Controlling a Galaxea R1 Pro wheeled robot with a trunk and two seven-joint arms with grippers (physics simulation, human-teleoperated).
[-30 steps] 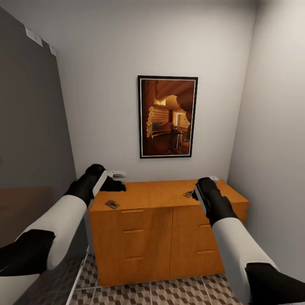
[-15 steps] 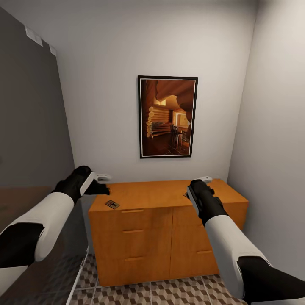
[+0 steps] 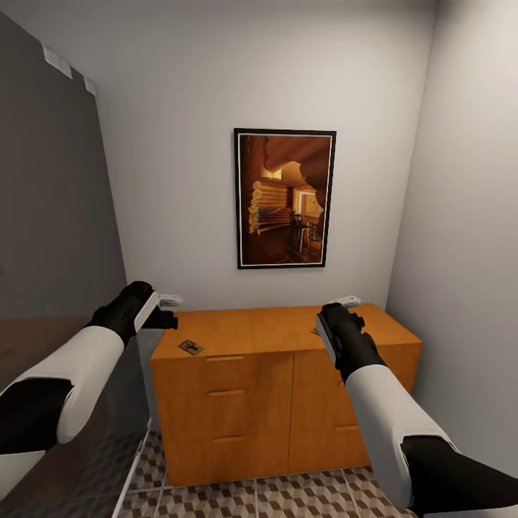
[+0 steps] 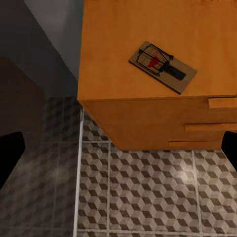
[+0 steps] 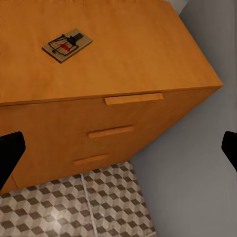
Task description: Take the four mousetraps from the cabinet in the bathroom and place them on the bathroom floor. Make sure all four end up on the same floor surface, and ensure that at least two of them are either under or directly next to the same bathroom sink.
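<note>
Two mousetraps [image 3: 191,347] are lying on the cabinet [image 3: 273,381] top, none floored; left tool [image 3: 167,311] and right tool [image 3: 344,303] are hovering wide, empty.

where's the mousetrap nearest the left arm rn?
The mousetrap lies flat on the cabinet top in the head view, at its front-left corner just above the top drawer handle, below and right of the left tool. The left wrist view shows it too.
</note>
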